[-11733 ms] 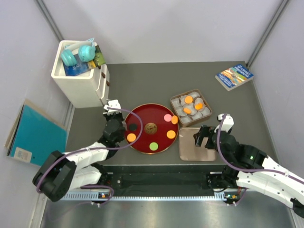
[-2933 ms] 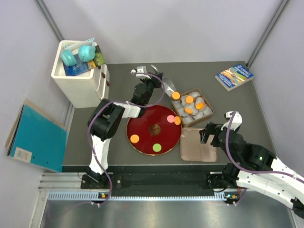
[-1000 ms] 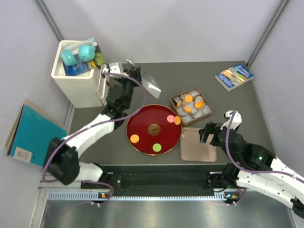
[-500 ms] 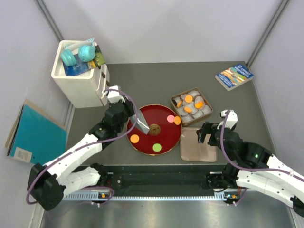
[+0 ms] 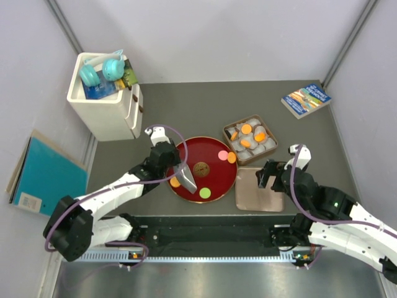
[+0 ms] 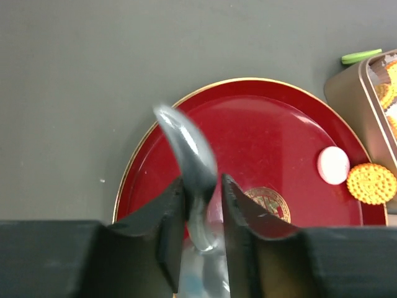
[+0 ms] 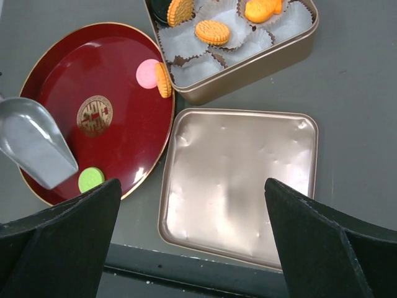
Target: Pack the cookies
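Movement since half a second ago is mostly in the left arm. The left gripper point(image 5: 174, 164) has come nearer to the bases. It clamps a silver metal scoop point(image 5: 187, 180) by the handle. The scoop was then beside the gold emblem point(image 5: 200, 167) and now lies over the near-left part of the round red lacquer plate point(image 5: 214, 181). Its bowl covers one side of a round orange cookie point(image 5: 173, 182); whether it touches the cookie I cannot tell. Compared with the oldest picture, one orange cookie less lies on the plate and one more sits in the square gold tin point(image 7: 254, 71). The right gripper point(image 5: 268, 176) hangs in nearly the same place over the flat gold lid point(image 5: 257, 197), its fingers spread wide and holding nothing.

The plate also carries a green cookie point(image 5: 204, 193) at the near edge and a pink cookie point(image 5: 218, 154). Just beside the pink one is a second orange cookie point(image 5: 231, 158), at the rim next to the tin. Four orange cookies point(image 5: 247, 129) sit in white paper cups point(image 7: 193, 68) inside the tin; one point(image 7: 263, 9) has an irregular shape.

In the left wrist view the scoop is blurred. The fingers point(image 6: 170, 214) hide the near part of the plate there, so the first orange cookie and the green one are not seen. In the right wrist view the far side of the tin is cut off.
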Controlling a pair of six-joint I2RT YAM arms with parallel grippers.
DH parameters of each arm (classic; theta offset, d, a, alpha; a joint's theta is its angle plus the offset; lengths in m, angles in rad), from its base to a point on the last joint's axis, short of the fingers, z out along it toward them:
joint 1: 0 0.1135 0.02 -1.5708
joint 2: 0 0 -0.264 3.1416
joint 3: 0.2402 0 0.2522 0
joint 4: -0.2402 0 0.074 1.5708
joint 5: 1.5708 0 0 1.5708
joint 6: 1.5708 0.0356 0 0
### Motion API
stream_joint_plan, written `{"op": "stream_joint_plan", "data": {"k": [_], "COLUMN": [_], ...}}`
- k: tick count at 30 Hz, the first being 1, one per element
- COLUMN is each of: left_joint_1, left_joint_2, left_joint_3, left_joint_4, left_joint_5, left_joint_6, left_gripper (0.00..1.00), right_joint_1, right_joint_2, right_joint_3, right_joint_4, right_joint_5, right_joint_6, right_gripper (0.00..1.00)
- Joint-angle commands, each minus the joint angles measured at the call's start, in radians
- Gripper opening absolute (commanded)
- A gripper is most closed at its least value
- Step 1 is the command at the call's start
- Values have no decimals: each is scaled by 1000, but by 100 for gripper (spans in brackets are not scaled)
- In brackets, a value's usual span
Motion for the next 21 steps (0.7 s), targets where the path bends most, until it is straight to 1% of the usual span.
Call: {"op": "stream_joint_plan", "data": {"k": [1,2,4,5,7,9,12,17,20,21], "left_joint_1": [-1,-1,-1,-1,-1,-1,-1,-1,0,0], "left_joint_2": [8,7,1,1,1,2,10,79,142,158], "left_joint_3": [-2,-7,-18,-19,-21,-21,-15,19,66,104], "left_joint_4": [143,153,174,179,180,179,183,176,171,167], "left_joint_5": [2,7,11,14,16,10,2,11,27,27], "left_joint_6": [-20,-19,-17,-17,-16,-14,0,29,38,43], "left_gripper": [37,38,35,26,23,25,34,38,40,41], "right_joint_1": [0,1,1,0,0,0,0,0,0,0], "right_joint_2": [-40,-44,-49,-46,-44,-44,-46,-50,-55,-53], "right_joint_3": [-11,-16,-19,-19,-19,-20,-22,-25,-26,-25], "right_joint_4": [-15,-17,-12,-12,-11,-12,-11,-14,-14,-15], "right_joint_5": [0,0,-2,-5,-3,-2,-3,-2,-3,-3], "right_joint_6": [24,26,27,27,29,29,27,32,30,30], "right_gripper": [98,98,98,98,98,98,98,98,98,98]}}
